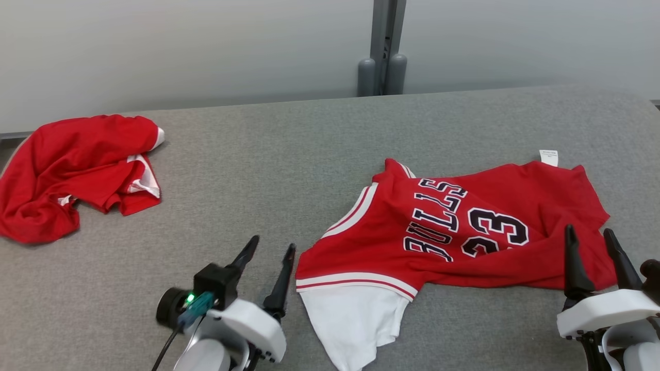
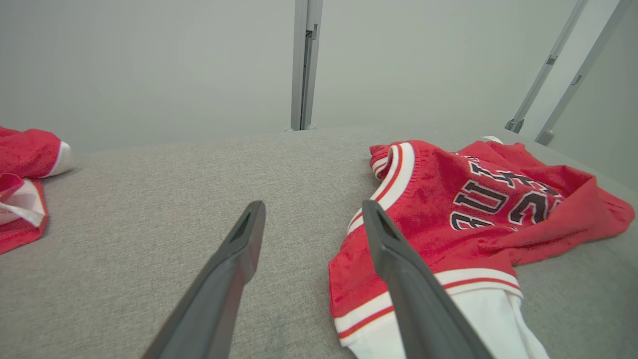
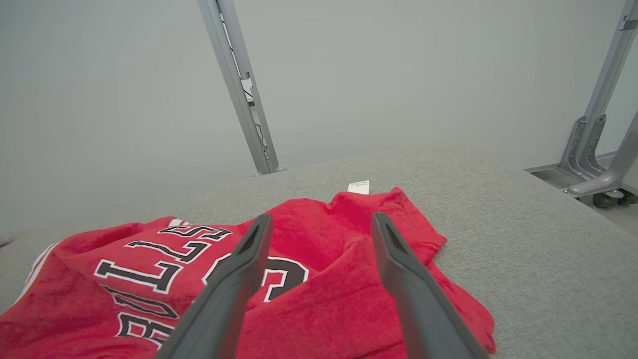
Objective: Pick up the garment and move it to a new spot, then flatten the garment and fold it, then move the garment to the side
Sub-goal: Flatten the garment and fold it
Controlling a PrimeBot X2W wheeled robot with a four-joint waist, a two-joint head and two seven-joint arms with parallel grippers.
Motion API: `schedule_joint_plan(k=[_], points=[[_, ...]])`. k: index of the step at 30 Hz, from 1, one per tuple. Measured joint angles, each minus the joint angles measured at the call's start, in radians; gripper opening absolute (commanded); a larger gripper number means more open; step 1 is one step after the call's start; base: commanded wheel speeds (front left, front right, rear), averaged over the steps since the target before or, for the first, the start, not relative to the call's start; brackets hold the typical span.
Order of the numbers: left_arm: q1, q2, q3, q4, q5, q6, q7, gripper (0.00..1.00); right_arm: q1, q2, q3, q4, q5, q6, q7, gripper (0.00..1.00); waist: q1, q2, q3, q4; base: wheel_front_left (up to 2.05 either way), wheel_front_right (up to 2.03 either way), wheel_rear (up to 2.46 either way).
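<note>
The garment (image 1: 464,226) is a red basketball jersey with black lettering, the number 23 and a white sleeve. It lies crumpled on the right half of the grey table (image 1: 268,154). My left gripper (image 1: 274,242) stands open just left of the jersey's striped shoulder edge, holding nothing. In the left wrist view the left gripper (image 2: 314,205) has the garment (image 2: 448,209) beside its right finger. My right gripper (image 1: 588,229) is open over the jersey's lower right edge. The right wrist view shows the right gripper (image 3: 321,217) with red cloth of the garment (image 3: 319,249) below its spread fingers, none gripped.
A second red and white garment (image 1: 77,170) lies bunched at the table's far left, and its edge (image 2: 20,189) reaches into the left wrist view. A grey post (image 1: 382,46) rises behind the table. Metal frame legs (image 3: 593,149) stand beyond the right edge.
</note>
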Motion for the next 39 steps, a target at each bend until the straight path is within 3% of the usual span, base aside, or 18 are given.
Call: schedule_joint_plan(k=[9,16,17,19,20,33,39], points=[[-0.210,-0.001,-0.210,0.186,-0.070,-0.065,0.095,1.00,-0.005,0.004,0.045,-0.055,0.011,0.000,0.023,1.00,0.0000,0.0000,0.033,-0.062,0.00,0.00,0.00],[-0.322,-0.002,-0.297,0.345,-0.100,-0.050,0.161,0.99,-0.028,0.003,0.058,-0.068,0.017,0.000,0.023,1.00,0.0000,0.0000,0.088,-0.117,0.00,0.00,0.00],[-0.330,-0.001,-0.300,0.365,-0.106,-0.047,0.162,0.55,-0.029,0.002,0.057,-0.068,0.019,0.000,0.021,1.00,0.0000,0.0000,0.096,-0.123,0.00,0.00,0.00],[-0.342,-0.001,-0.300,0.390,-0.128,-0.035,0.159,0.10,-0.029,-0.002,0.048,-0.067,0.022,0.000,0.016,1.00,0.0000,0.0000,0.109,-0.132,0.00,0.00,0.00],[-0.350,-0.001,-0.303,0.404,-0.131,-0.027,0.157,0.00,-0.029,-0.004,0.042,-0.067,0.022,0.000,0.015,1.00,0.0000,0.0000,0.115,-0.134,0.00,0.00,0.00],[-0.478,0.023,-0.251,0.510,-0.156,0.105,0.039,0.00,-0.048,0.001,0.034,-0.055,0.017,0.000,0.003,1.00,-0.0001,0.0000,0.122,-0.065,0.00,0.00,0.00],[-0.519,0.052,-0.250,0.547,-0.147,0.119,0.028,0.00,-0.057,0.004,0.035,-0.049,0.018,0.000,0.001,1.00,0.0000,0.0000,0.135,-0.060,0.00,0.00,0.00]])
